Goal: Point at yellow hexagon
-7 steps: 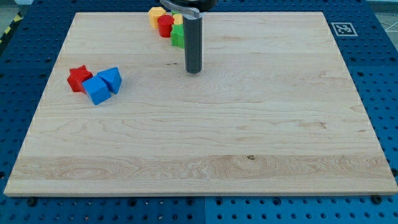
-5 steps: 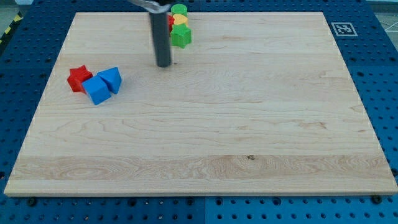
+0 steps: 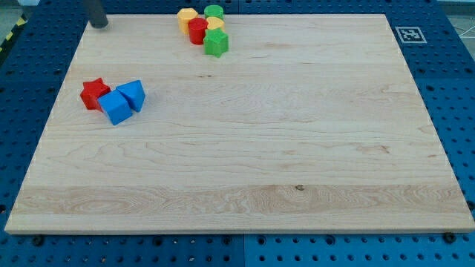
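Observation:
The yellow hexagon [image 3: 187,17] lies near the board's top edge, at the left end of a cluster. Touching it is a red block [image 3: 197,31]; a green round block [image 3: 214,12], a second yellow block [image 3: 215,24] and a green star [image 3: 216,44] are further right. My tip [image 3: 98,26] is at the board's top left corner, far to the left of the yellow hexagon and apart from every block.
A red star [image 3: 93,93], a blue cube [image 3: 115,107] and a blue triangular block [image 3: 133,94] sit together at the board's left. A fiducial tag [image 3: 407,34] is off the board's top right corner. Blue perforated table [image 3: 30,67] surrounds the wooden board.
My tip has moved left and up, from the middle of the board below the top cluster to the top left corner. The blocks have not moved.

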You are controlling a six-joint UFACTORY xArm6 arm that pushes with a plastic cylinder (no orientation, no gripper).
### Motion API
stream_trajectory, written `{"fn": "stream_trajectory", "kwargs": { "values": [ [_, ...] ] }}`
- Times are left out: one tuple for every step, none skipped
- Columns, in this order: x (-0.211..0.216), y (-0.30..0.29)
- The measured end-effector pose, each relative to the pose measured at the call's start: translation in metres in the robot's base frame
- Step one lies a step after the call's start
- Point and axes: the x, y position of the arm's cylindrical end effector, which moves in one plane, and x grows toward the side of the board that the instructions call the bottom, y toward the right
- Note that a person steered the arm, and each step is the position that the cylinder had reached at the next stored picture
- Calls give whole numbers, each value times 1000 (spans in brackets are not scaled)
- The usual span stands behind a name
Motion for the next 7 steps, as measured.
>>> {"fn": "stream_trajectory", "kwargs": {
  "values": [
    [-2, 1],
    [-7, 1],
    [-16, 2],
    [-16, 8],
    [-15, 52],
    [-15, 96],
    [-16, 102]
  ]
}}
